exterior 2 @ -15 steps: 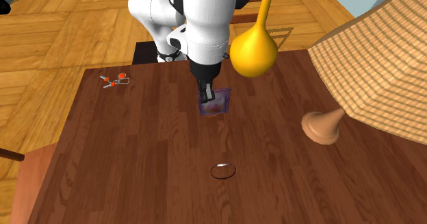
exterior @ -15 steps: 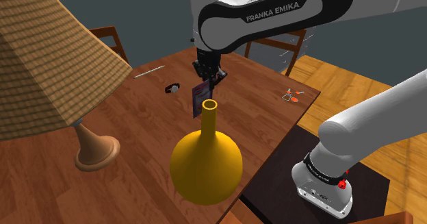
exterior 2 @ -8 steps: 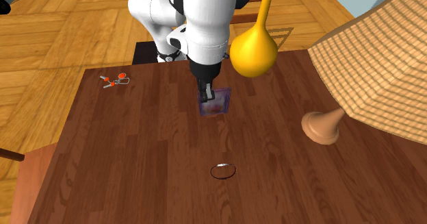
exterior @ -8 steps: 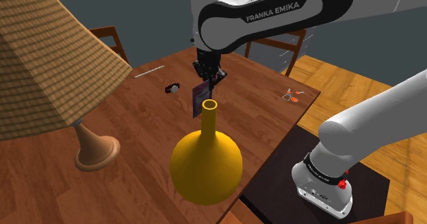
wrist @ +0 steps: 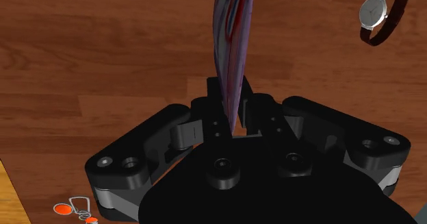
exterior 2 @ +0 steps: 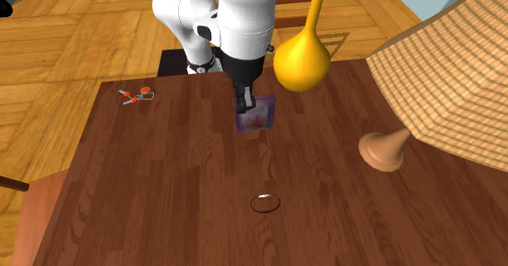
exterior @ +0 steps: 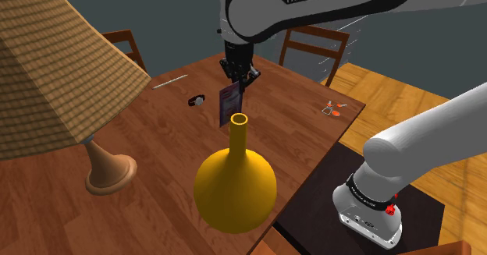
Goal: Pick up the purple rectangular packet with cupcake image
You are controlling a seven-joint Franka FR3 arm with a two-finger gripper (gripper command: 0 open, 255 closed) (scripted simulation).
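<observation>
Packet (exterior: pixel 229 105) (exterior 2: pixel 255 116) (wrist: pixel 231 31) was clamped near a corner at one side edge between the fingers of the gripper (exterior: pixel 238 82) (exterior 2: pixel 244 100) (wrist: pixel 231 96), sticking out sideways from them; fingers nearly closed, only the packet's thickness between them; couldn't tell if its lower edge was clear of the table (exterior: pixel 156 136) (exterior 2: pixel 163 191). Arm reached from the stand (exterior: pixel 367 210) over the table; forearm roughly level; gripper pointed straight down. Packet looked thin and flat, purple with a pinkish-red picture on its face; edge-on from the wrist camera it was a narrow purple strip with red and blue streaks. Yellow vase (exterior: pixel 234 187) (exterior 2: pixel 301 61) stood near the gripper on the stand side; watch (exterior: pixel 197 100) (exterior 2: pixel 265 203) (wrist: pixel 378 10) lay beyond the gripper, away from the stand; orange-headed keys (exterior: pixel 333 109) (exterior 2: pixel 137 95) (wrist: pixel 76 209) well apart to one side; lamp base (exterior: pixel 109 171) (exterior 2: pixel 383 150) well apart on the other.
</observation>
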